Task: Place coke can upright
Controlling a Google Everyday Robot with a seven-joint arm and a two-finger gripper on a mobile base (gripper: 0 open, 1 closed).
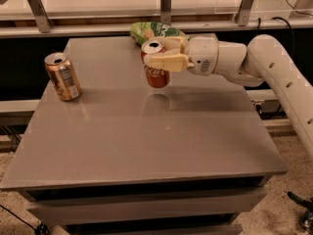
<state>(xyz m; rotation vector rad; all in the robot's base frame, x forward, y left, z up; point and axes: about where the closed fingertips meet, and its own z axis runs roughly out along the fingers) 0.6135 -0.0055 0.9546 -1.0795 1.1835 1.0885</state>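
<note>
The coke can (156,75), red-orange with a silver top, is held nearly upright above the grey table (146,141), a little off its surface, towards the back middle. My gripper (164,55) reaches in from the right on a white arm and is shut on the coke can, with a cream finger (167,62) across the can's front near its top. The can's shadow lies on the table just below it.
A gold-bronze can with a white label (62,76) stands at the table's left side. A green snack bag (155,32) lies at the back edge behind the gripper. Metal railing posts run behind the table.
</note>
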